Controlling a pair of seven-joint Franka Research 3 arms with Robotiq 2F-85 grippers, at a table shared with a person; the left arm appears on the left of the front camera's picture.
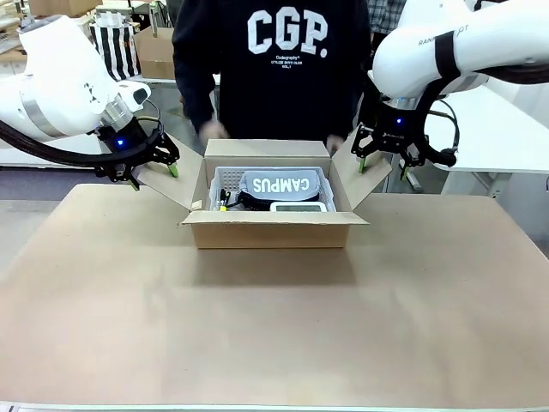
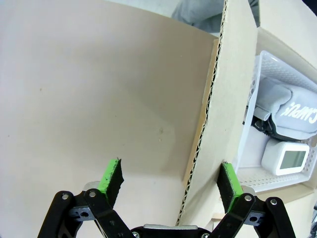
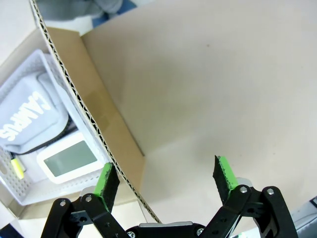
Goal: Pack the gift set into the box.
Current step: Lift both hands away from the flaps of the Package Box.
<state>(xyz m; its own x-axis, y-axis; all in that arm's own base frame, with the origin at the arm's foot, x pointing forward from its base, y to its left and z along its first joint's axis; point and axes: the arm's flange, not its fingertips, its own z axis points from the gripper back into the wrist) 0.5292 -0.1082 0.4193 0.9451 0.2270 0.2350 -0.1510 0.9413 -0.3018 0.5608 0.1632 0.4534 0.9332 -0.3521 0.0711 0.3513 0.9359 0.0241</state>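
Observation:
The box (image 1: 274,233) stands in the middle of the table with its flaps spread open. Inside lies the gift set (image 1: 279,184): a white basket with a grey pouch lettered CAMPUS (image 2: 292,106) (image 3: 27,116) and a white device with a screen (image 3: 67,159). My left gripper (image 1: 154,167) (image 2: 171,183) is open, and the left flap's edge (image 2: 213,99) runs between its fingers. My right gripper (image 1: 383,160) (image 3: 166,178) is open astride the right flap (image 3: 198,74), whose edge passes close to one green pad (image 3: 106,181). The person's hands (image 1: 214,130) hang behind the far flap.
Brown paper (image 1: 274,326) covers the table in front of the box. The person in a dark sweatshirt (image 1: 283,60) stands right behind the box. A white table (image 1: 497,129) is at the right; a smaller carton (image 1: 154,47) and a striped bag (image 1: 116,43) sit far back left.

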